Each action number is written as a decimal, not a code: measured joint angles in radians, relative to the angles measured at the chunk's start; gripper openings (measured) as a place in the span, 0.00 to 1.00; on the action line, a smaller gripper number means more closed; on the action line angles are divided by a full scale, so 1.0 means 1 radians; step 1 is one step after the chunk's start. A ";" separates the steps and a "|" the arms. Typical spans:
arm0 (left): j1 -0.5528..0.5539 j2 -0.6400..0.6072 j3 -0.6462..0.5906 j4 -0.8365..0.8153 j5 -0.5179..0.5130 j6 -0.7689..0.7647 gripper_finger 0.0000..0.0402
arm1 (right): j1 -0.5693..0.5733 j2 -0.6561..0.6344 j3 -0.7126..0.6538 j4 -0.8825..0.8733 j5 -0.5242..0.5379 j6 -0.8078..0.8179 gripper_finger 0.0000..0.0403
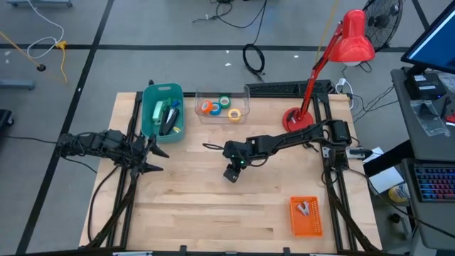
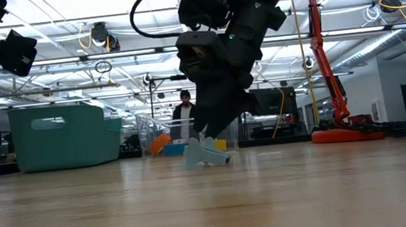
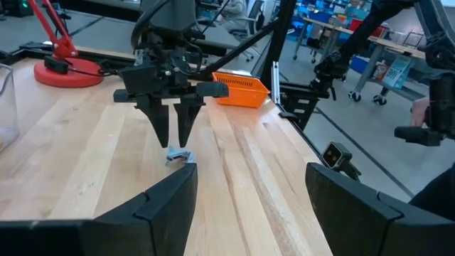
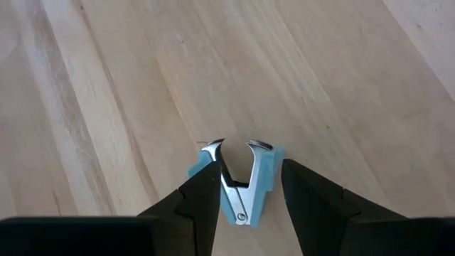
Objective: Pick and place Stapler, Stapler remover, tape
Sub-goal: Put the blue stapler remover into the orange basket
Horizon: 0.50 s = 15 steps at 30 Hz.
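Right wrist view shows the pale blue staple remover lying on the wooden table, below the right gripper's fingers, which sit narrowly apart just above it. They do not grip it yet. Tape rolls lie in a clear tray. The left gripper waits wide open near the teal bin.

Blue staple remover flat mid-table; 4 tape rolls in clear bin.

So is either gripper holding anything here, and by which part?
The right gripper hovers just above the pale blue staple remover lying on the table, fingers apart; it does not hold it yet. The left gripper holds nothing.
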<state>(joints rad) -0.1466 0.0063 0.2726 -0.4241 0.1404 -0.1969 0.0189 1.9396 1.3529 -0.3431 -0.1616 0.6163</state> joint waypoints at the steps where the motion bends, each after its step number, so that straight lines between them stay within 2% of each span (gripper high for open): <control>1: 0.000 0.000 0.000 0.000 0.000 0.000 0.66 | 0.000 0.000 0.000 0.000 0.000 0.000 0.35; 15: 0.000 0.000 0.000 0.001 0.000 -0.007 0.66 | 0.000 0.000 0.000 0.002 -0.005 0.001 0.35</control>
<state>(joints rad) -0.1465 0.0063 0.2726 -0.4235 0.1406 -0.2043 0.0189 1.9396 1.3529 -0.3412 -0.1661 0.6174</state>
